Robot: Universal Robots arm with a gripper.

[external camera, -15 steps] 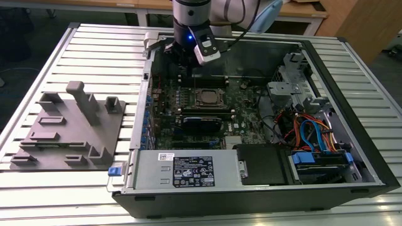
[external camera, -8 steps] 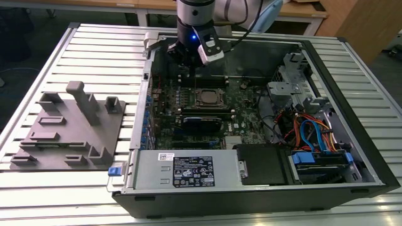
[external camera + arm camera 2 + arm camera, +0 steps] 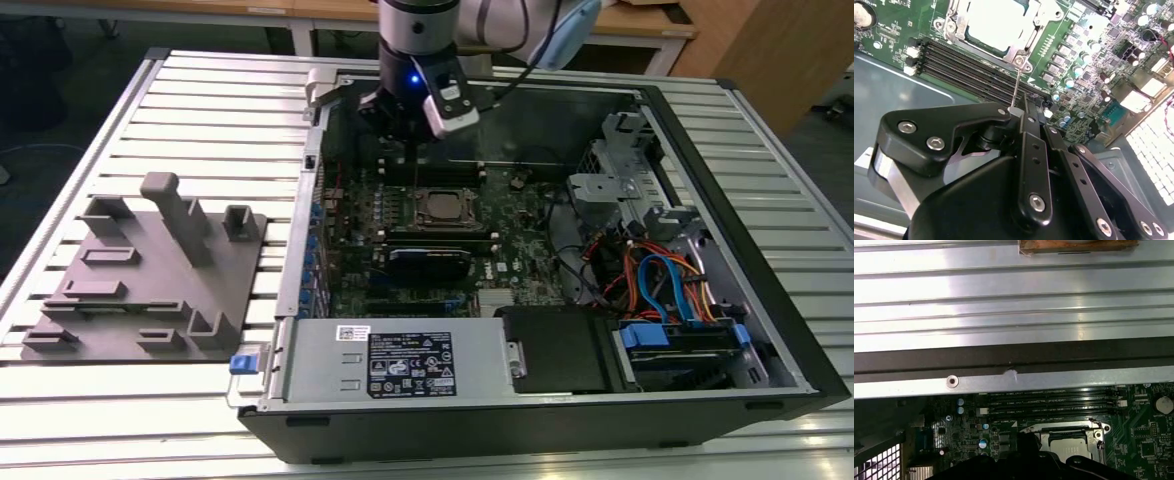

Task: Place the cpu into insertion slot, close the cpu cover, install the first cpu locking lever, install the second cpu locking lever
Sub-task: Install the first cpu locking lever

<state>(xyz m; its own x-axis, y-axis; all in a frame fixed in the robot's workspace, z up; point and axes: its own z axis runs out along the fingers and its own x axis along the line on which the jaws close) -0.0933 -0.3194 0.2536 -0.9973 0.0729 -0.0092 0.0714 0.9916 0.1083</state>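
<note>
The cpu [image 3: 996, 22] lies with its silver top up in the insertion slot [image 3: 445, 208] on the green board, and I also see the cpu [image 3: 1069, 442] in the first wrist view. The silvery cpu cover [image 3: 1026, 45] lies flat around it. A thin locking lever [image 3: 1015, 85] runs from the socket's corner to my fingertips. My gripper [image 3: 1024, 109] is shut, hovering just behind the socket over the memory slots, with the lever's end against its tip. Whether the lever is pinched I cannot tell. In the exterior view the gripper [image 3: 404, 150] hangs inside the open case.
Black memory slots [image 3: 969, 65] run right beside the socket. The case's back wall [image 3: 1004, 360] stands close behind. A power supply [image 3: 387, 360] and a drive cage with cables [image 3: 667, 290] fill the case's front. A grey fixture [image 3: 147, 270] sits on the slatted table at the exterior view's left.
</note>
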